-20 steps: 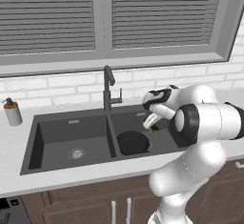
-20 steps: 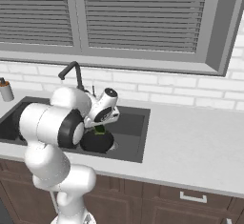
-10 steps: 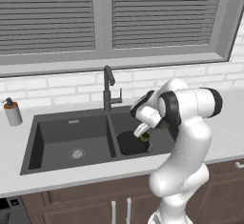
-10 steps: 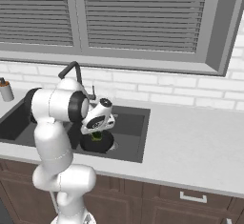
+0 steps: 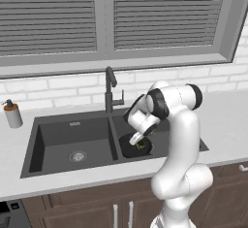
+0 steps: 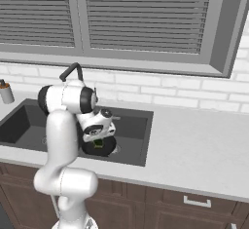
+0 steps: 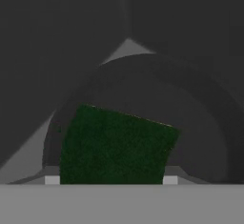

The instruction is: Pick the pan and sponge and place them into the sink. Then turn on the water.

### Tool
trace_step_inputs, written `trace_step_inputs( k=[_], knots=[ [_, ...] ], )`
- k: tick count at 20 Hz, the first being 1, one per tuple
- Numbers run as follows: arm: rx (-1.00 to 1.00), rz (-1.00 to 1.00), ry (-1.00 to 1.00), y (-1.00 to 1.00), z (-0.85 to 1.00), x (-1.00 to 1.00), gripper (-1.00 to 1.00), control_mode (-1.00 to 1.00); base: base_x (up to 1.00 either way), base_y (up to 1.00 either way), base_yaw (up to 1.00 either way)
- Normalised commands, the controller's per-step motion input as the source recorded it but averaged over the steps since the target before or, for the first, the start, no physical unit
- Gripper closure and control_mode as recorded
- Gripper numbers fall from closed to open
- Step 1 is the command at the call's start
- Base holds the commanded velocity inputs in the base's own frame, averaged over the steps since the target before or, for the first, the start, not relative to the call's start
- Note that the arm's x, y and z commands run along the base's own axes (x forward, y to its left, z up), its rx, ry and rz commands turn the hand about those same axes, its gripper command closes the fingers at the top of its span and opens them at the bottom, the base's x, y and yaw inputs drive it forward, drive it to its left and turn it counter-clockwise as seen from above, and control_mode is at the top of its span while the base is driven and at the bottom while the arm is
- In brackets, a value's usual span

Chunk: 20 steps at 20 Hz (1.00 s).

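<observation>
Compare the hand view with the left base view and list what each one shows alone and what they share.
Hand view alone: the sponge's dark green face close up, held between the claw's tips. Left base view alone: the tap, the left basin's drain, a soap bottle, the window blinds. Shared: the sponge above the pan in the sink's right basin.

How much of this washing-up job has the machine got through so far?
Done: the pan already lies in the right basin of the sink.

In hand: the gripper hangs low over the pan, shut on the sponge, whose green face shows between the fingers.

Left: letting the sponge go into the basin, then turning on the tap; no water runs from it yet.
</observation>
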Motion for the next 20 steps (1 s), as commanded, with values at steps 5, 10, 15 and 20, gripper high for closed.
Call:
trace_step_inputs(
  k=[5, 10, 15, 20],
  knots=[
    [0.00, 0.00, 0.00, 0.07, -0.53, 0.31, 1.00, -1.00, 0.00, 0.00, 0.00],
    [0.00, 0.00, 0.00, 0.04, -0.32, 0.28, 1.00, -1.00, 0.00, 0.00, 0.00],
    [0.00, 0.00, -0.01, 0.01, -0.08, 0.20, -1.00, -1.00, 0.00, 0.00, 0.00],
    [0.00, 0.00, -0.03, 0.00, 0.00, 0.12, -1.00, -1.00, 0.00, 0.00, 0.00]
  ],
)
